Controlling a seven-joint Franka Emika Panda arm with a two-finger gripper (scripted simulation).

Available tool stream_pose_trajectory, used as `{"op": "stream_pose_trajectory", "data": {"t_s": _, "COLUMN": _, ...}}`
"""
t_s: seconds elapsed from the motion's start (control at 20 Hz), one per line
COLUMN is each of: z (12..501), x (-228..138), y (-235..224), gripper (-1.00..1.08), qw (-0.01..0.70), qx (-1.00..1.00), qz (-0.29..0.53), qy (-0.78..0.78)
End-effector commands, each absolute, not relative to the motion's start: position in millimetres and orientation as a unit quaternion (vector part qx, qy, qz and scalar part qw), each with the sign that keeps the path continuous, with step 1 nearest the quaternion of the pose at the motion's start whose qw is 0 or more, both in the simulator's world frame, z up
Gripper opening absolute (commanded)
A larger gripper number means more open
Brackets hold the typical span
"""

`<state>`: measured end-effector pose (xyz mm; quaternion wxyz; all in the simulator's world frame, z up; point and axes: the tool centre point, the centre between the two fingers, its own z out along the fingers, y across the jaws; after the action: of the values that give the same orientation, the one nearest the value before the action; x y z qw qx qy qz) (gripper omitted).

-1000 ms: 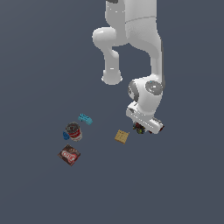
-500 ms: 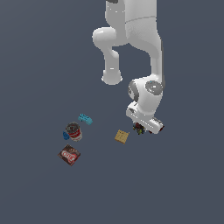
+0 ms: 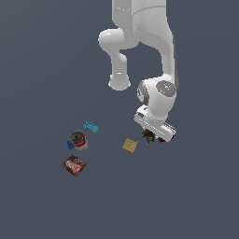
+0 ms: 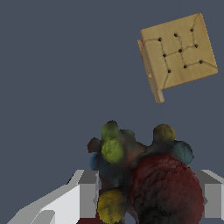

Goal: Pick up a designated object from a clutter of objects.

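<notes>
The gripper (image 3: 150,137) sits low at the exterior view's right, its 2 fingers (image 4: 89,192) closed against the sides of the lump (image 4: 140,179), a knobbly dark mass with red and yellow-green bits. The small wooden board (image 3: 130,146) lies just beside it on the floor. Well apart, toward the exterior view's left, are the cyan piece (image 3: 91,127), the can (image 3: 78,140) and the flat box (image 3: 74,165).

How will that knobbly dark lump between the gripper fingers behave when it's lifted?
The knobbly lump probably stays rigid; its bumps look moulded. Its rounded, uneven surface may let it twist or slip between the flat fingers of the gripper. It's small, so likely light.
</notes>
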<state>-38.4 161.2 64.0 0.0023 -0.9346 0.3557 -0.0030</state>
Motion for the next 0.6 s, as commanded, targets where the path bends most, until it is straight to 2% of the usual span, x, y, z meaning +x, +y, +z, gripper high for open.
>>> {"op": "stream_pose_trajectory", "data": {"t_s": 0.0, "z": 79, "x": -33, "y": 159, "gripper": -1.0, "qw": 0.003, "qx": -0.935, "qz": -0.003, "qy": 0.356}}
{"op": "stream_pose_trajectory", "data": {"t_s": 0.55, "z": 177, "x": -4, "y": 148, "gripper": -1.0, "qw": 0.003, "qx": -0.935, "qz": -0.002, "qy": 0.356}}
